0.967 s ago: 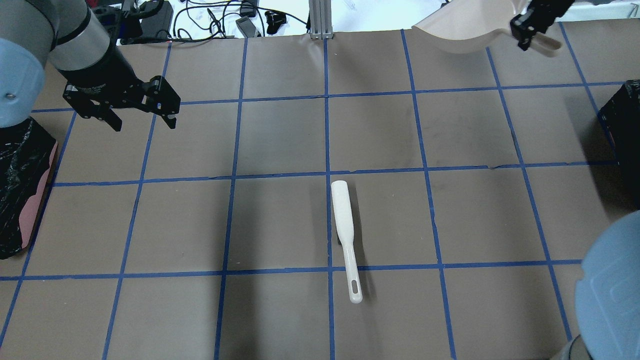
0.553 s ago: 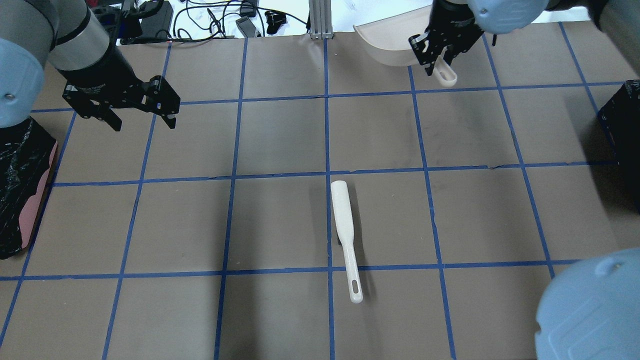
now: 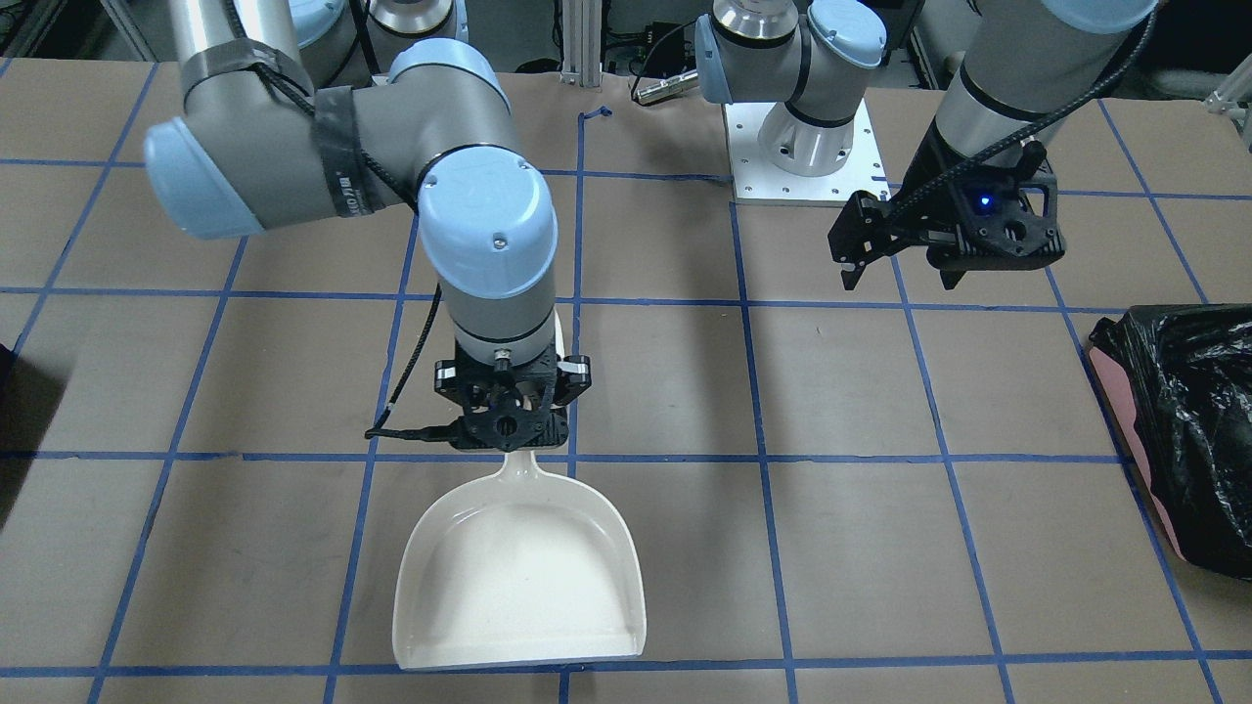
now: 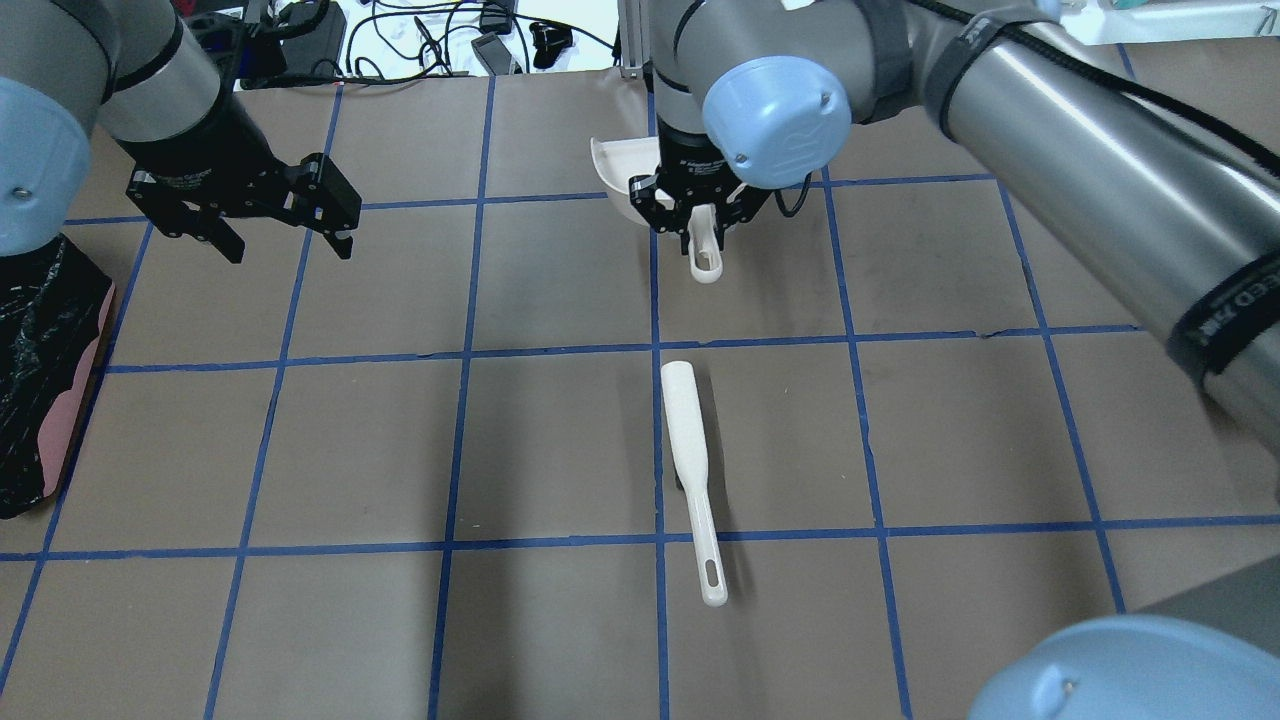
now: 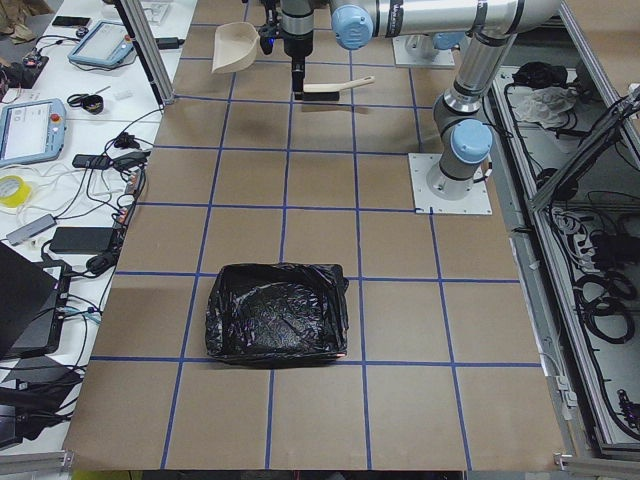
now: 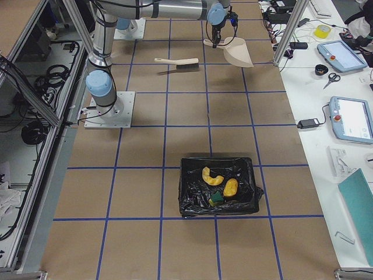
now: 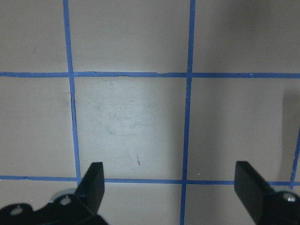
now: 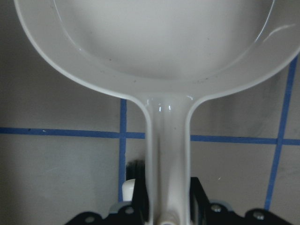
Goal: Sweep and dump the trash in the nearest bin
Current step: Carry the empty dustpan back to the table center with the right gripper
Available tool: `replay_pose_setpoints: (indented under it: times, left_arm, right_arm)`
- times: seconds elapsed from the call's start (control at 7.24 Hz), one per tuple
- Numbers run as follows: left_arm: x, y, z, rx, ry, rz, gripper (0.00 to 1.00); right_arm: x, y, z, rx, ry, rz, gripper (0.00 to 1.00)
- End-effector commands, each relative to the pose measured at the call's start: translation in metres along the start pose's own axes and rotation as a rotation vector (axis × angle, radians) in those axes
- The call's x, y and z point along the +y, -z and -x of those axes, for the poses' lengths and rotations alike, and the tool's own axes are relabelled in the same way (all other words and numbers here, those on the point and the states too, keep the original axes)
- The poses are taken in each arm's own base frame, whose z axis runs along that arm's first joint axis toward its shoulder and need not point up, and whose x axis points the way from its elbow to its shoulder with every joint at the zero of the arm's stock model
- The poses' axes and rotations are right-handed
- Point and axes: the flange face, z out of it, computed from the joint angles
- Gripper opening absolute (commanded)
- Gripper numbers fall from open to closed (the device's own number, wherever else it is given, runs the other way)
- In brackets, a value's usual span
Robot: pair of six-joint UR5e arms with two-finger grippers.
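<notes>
Right tool (image 3: 509, 442) has its fingers pinched tight on the handle of a cream dustpan (image 3: 518, 577), whose mouth points away from the robot's base. The pan's inside looks bare.

All the trash lies in the bin (image 6: 187, 192), a black-bagged box on the bench (image 4: 560, 280) towards the robot's right end. Within it the pale yellow peel (image 6: 212, 176) lies at about 11 o'clock, the orange-yellow oval (image 6: 231, 187) at 3 o'clock and the green-and-yellow wedge (image 6: 217, 200) at 6 o'clock. The oval and the wedge are close together. In the exterior right view the bin is at 6 o'clock and the dustpan well apart from it, up at 12 o'clock.

From overhead, a cream brush (image 4: 690, 470) lies flat near the bench's middle, at 6 o'clock from the dustpan, with its slotted handle end towards the robot.

Left tool (image 4: 290, 250) hangs over the bench at about 10 o'clock from the brush, fingers spread wide and holding nothing. Its wrist camera shows only taped grid between them. Just beyond it, at 8 o'clock, is a pink-sided bin (image 4: 40, 380) lined with a crinkly black bag.
</notes>
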Motion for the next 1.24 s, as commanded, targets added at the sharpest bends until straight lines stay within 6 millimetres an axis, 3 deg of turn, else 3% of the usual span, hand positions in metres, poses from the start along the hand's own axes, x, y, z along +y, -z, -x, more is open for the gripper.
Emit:
replay_pose_setpoints:
  times: [0.0, 0.41, 0.83, 1.11]
  left_arm:
    - [0.002, 0.001, 0.000, -0.002, -0.004, -0.002, 1.00]
    - [0.006, -0.003, -0.001, 0.000, -0.003, 0.004, 1.00]
    - [0.003, -0.007, -0.002, 0.008, 0.008, 0.007, 1.00]
    - [0.004, -0.006, -0.003, 0.011, 0.008, 0.003, 1.00]
  right_arm:
    - [0.019, -0.032, 0.019, -0.032, 0.007, 0.074, 0.00]
    - [0.018, -0.042, 0.020, -0.031, 0.022, 0.075, 0.00]
    - [0.004, -0.068, 0.021, -0.017, 0.024, 0.074, 0.00]
    - [0.003, -0.070, 0.021, -0.019, 0.036, 0.076, 0.00]
